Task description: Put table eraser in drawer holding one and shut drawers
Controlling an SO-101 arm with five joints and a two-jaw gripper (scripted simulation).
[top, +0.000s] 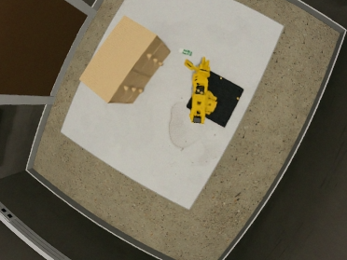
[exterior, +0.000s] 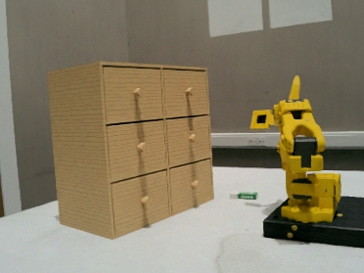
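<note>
A small white and green eraser [top: 186, 52] lies on the white table, between the chest and the arm; it also shows in the side view [exterior: 244, 195]. A tan wooden chest [exterior: 132, 145] has six drawers in two columns, all shut, each with a small knob; it shows from above at the upper left [top: 123, 59]. My yellow arm [exterior: 300, 153] is folded upright over its black base. My gripper [top: 195, 64] points up and toward the eraser, open and empty, well above the table; it also shows in the side view [exterior: 286, 106].
The black base plate [top: 215, 102] lies under the arm. A faint round stain [top: 184, 129] marks the white table top. A sandy border with a grey rim surrounds the table.
</note>
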